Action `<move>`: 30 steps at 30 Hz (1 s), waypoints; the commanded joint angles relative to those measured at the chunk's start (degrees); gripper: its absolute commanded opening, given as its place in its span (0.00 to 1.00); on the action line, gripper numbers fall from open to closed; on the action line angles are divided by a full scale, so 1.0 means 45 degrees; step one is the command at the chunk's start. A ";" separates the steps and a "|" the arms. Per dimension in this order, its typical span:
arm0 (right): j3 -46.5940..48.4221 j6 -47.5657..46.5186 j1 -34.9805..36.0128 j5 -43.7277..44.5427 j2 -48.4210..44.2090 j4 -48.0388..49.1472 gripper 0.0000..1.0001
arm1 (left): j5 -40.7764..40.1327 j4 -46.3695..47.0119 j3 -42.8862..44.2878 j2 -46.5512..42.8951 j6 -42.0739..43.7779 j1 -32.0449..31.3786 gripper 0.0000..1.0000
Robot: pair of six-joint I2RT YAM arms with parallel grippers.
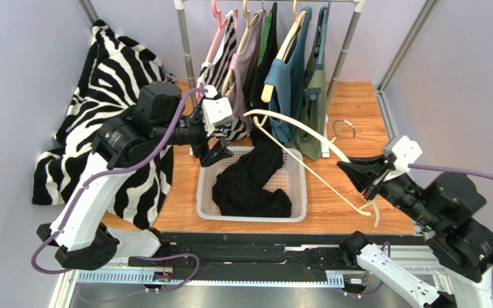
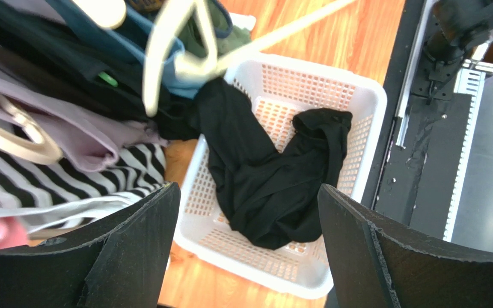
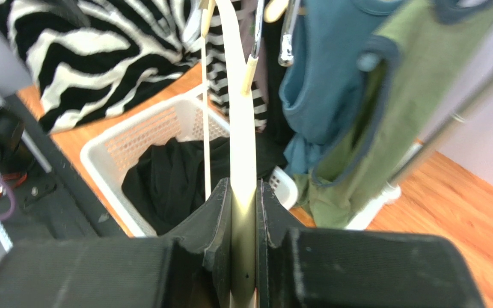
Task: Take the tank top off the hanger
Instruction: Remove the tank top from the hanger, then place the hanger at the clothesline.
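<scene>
The right gripper (image 3: 244,192) clamps the cream hanger (image 1: 307,132); the left gripper (image 1: 215,154) gapes wide, empty, over the black tank top (image 1: 249,186) in the basket (image 1: 250,217).

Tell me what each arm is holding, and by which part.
Right gripper: fingers shut on the flat shoulder bar of the cream hanger. Left gripper: open, holding nothing.

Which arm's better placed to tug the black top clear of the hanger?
Left, probably. The left fingers hover open well above the black top; the right fingers are shut on the hanger.
</scene>
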 commanded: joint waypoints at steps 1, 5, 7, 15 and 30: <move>-0.1113 -0.1561 -0.0002 -0.2435 0.0183 0.1619 0.00 | 0.1565 -0.0930 0.1356 -0.0567 0.1944 0.0014 0.87; -0.1818 -0.2325 -0.0002 -0.3745 0.0240 0.2304 0.00 | 0.3562 -0.2236 0.1845 -0.0196 0.3393 0.0014 0.87; -0.1916 -0.2521 -0.0002 -0.4312 0.0436 0.2421 0.00 | 0.4439 -0.2416 0.1807 0.0057 0.3706 0.0014 0.87; -0.2014 -0.2658 -0.0002 -0.5699 0.0593 0.2988 0.00 | 0.5206 -0.1615 0.0264 0.0585 0.3903 0.0014 0.88; -0.1819 -0.3107 -0.0002 -0.5643 0.0749 0.3455 0.00 | 0.6007 -0.3351 0.0126 0.0878 0.4546 0.0014 0.37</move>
